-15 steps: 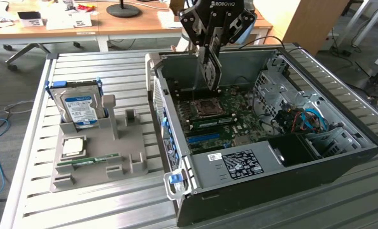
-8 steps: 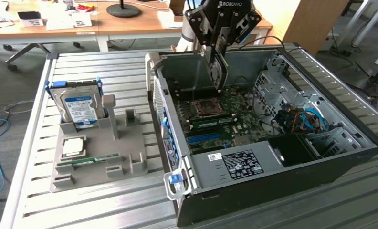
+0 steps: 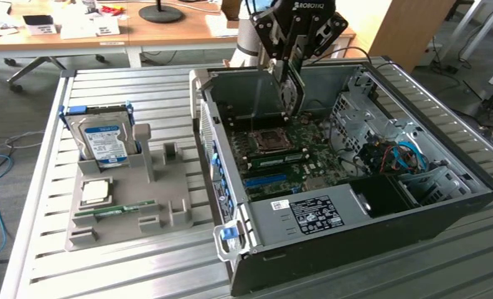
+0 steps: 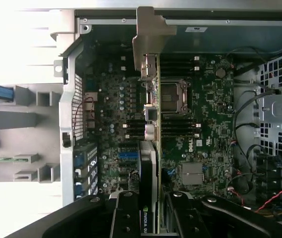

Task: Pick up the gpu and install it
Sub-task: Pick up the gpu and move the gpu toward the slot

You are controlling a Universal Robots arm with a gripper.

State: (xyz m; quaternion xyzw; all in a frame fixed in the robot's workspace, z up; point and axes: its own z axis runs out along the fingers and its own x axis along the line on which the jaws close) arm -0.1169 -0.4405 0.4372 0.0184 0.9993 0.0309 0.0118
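Install step in hand. Tool (image 3: 294, 59) is clenched on the gpu (image 3: 290, 93). The card hangs upright inside the open case (image 3: 221, 156), over the motherboard (image 3: 292, 156) by the CPU socket (image 3: 271, 140). In the wrist view its bracket (image 4: 148, 34) sits toward a case wall. I can't tell if the lower edge has met the board; it looks apart. My read: the card lies crosswise to the blue slot (image 4: 128, 155), so seating calls for a turn, edge connector square over the slot, and a straight press.
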